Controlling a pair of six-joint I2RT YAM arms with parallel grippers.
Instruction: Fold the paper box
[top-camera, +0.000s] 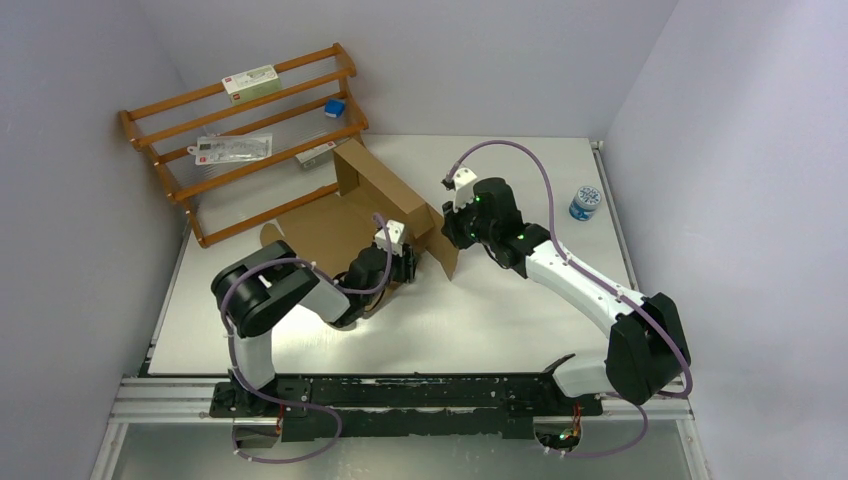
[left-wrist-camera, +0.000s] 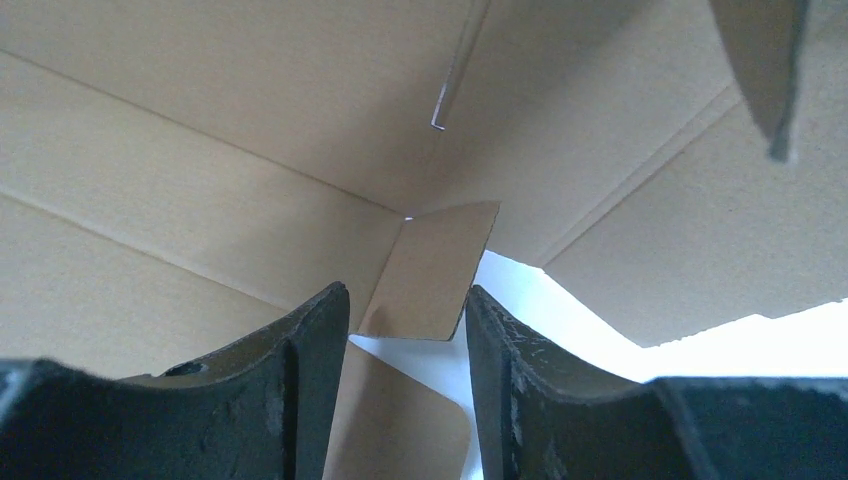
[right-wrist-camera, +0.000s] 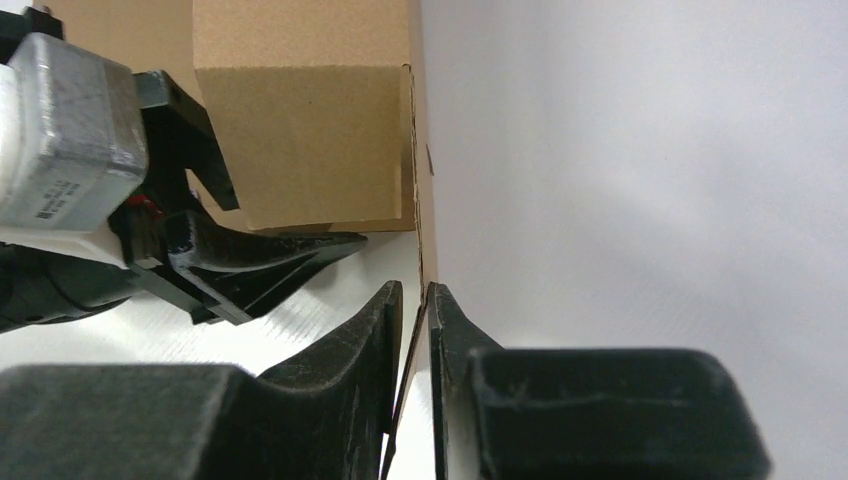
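Note:
The paper box (top-camera: 312, 232) is brown cardboard, part flat on the table, with one long wall (top-camera: 385, 190) raised. My right gripper (top-camera: 449, 233) is shut on the near end of that wall; in the right wrist view the thin cardboard edge (right-wrist-camera: 418, 215) runs between its jaws (right-wrist-camera: 412, 297). My left gripper (top-camera: 405, 263) sits inside the box at the same corner. Its jaws (left-wrist-camera: 408, 295) stand apart, with a small corner flap (left-wrist-camera: 435, 265) hanging between and just beyond the fingertips, touching neither. The box panels (left-wrist-camera: 200, 150) fill the left wrist view.
A wooden rack (top-camera: 240, 130) holding packets and a blue cube leans at the back left, close behind the box. A small blue-and-white jar (top-camera: 585, 202) stands at the right. Grey walls close in on three sides.

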